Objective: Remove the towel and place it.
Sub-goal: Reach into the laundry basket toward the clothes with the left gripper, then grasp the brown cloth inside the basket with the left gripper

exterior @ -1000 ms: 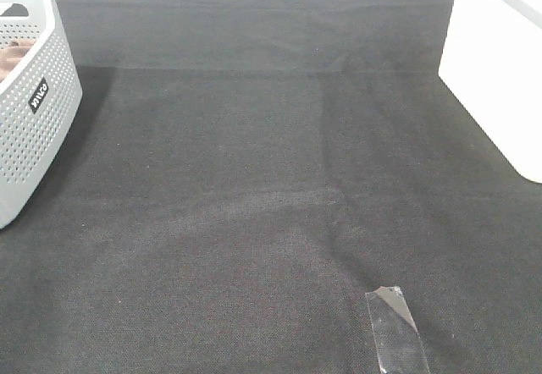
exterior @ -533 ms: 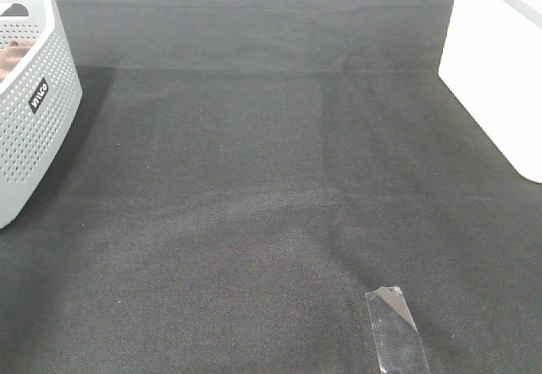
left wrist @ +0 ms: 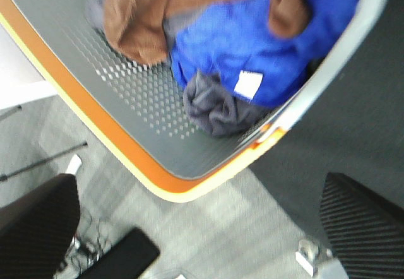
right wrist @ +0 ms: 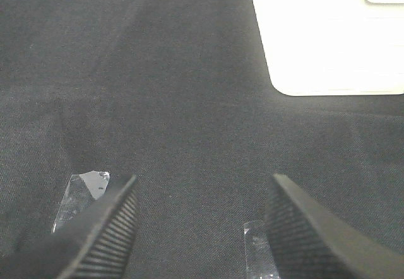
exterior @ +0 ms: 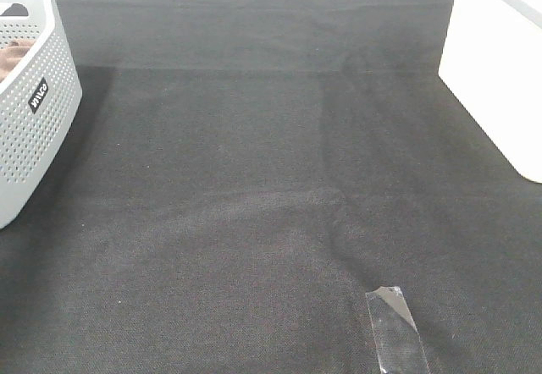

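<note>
- Black fabric covers your bench (a little wrinkled). Across the last second the high view barely alters: the basket, the strip of tape and the white box sit where they sat. Neither arm has come into that view.
- For you this means the removal has not begun. The towel lies in the basket, ahead of the left end effector, lapping over the blue cloth.
- Left end effector: released, fingers spread wide with nothing between them, hanging over a corner of the basket. The grey cloth is nearest to it, then the blue cloth, with the towel beyond both.
- Right end effector: likewise released and empty, above the bench, with the white box ahead of it.
- Your count: one basket, one brown towel, one blue cloth, one grey cloth, one white box and two end effectors. The high view shows one strip of tape, but the right wrist view shows two (a second piece of tape lies just by one finger).
</note>
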